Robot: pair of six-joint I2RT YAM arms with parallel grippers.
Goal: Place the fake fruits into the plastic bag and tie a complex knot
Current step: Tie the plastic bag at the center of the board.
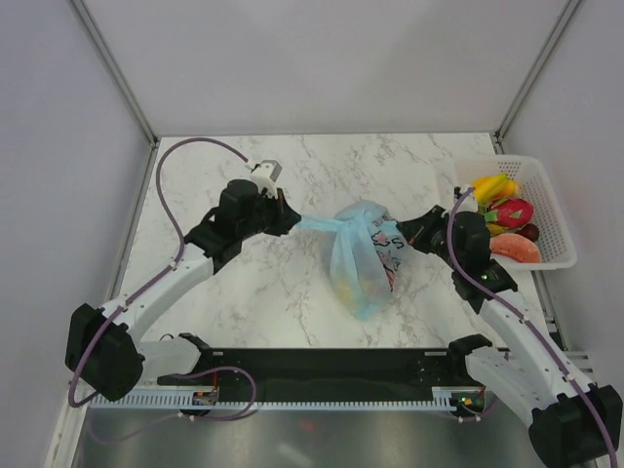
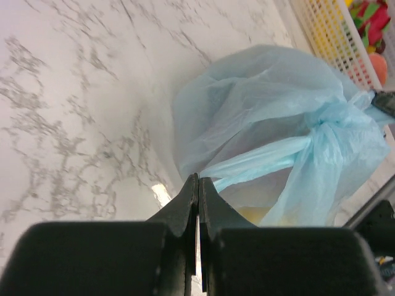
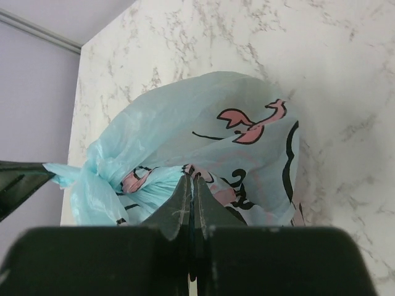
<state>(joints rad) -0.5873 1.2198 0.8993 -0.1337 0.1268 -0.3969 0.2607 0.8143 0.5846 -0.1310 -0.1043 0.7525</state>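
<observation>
a white mesh basket is pictured at the right edge of the marble table, just beside the right arm. piled in it are yellow bananas, a pink-red dragon fruit, a dark ball and an orange-red slice. the right arm's gripper is placed between the basket and the plastic bag, and a purple cable is looped high over the left arm.

the plastic bag is shown near the middle of the table, stretched between the two arms. it is thin, translucent and light blue, with a white panel of pink and black doodles turned toward the right arm. its handles are gathered into a knot at the top. something yellowish can be made out through the film low in the bag, but it cannot be identified.

a twisted handle strand is pinched by the left gripper, whose fingers are pressed together on it. the printed strand on the other side is nipped by the right gripper, whose fingers are likewise closed.

the table is hemmed by grey walls at left, back and right. bare marble is seen behind the bag, in front of it, and to its left under the left arm.
</observation>
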